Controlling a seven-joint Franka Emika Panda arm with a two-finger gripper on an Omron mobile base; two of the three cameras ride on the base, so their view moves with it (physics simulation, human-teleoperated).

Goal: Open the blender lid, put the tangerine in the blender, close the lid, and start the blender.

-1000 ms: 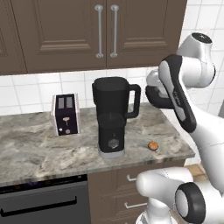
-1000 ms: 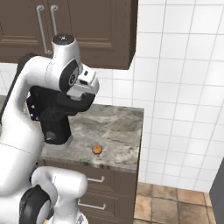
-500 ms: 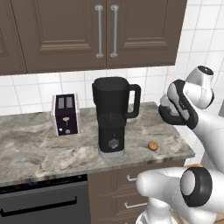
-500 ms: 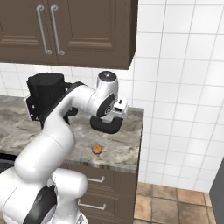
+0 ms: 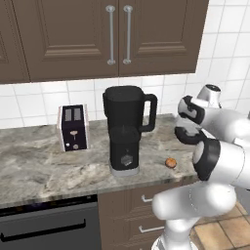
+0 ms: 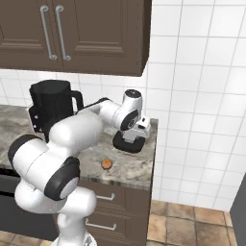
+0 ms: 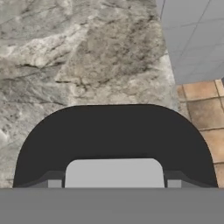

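I hold the blender lid [image 6: 129, 142] in my gripper [image 6: 133, 135], jaws closed on its grey cap, low over the counter [image 5: 44, 171] right of the blender [image 5: 125, 129]. It looks stiff and light. The tangerine [image 5: 170, 162] lies beside the blender base: smooth, soft, best pinched across its middle.

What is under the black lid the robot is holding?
Speckled stone counter lies below the blender lid, near the counter's end. Whether the lid touches the counter cannot be told; the spot beneath is covered.
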